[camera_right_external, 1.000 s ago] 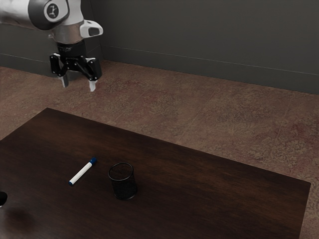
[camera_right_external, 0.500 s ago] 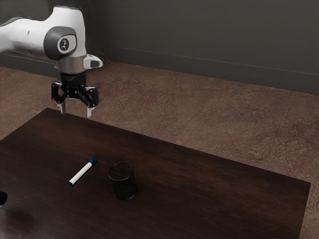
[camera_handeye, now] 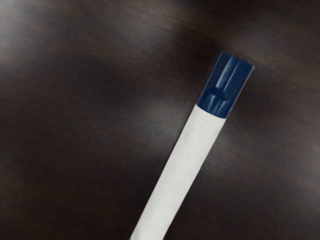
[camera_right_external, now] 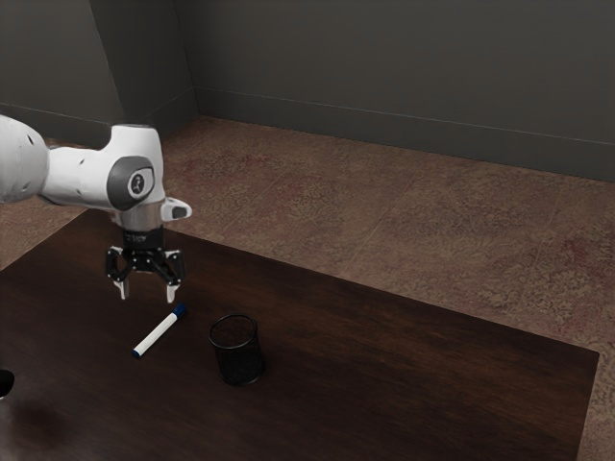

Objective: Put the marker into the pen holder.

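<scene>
Well, the exterior view shows parted fingers [camera_right_external: 173, 292] and the pen holder [camera_right_external: 239, 365]; the wrist view, the marker [camera_handeye: 182, 165].

White marker [camera_right_external: 157, 335] flat near upright pen holder [camera_right_external: 240, 366], probably mesh.

My wrist view crops the marker [camera_handeye: 180, 172] opposite its cap [camera_handeye: 225, 85]. The exterior view's left edge cuts off my arm [camera_right_external: 82, 177], the table [camera_right_external: 384, 384] and a dark thing [camera_right_external: 5, 383] I can't identify.
</scene>
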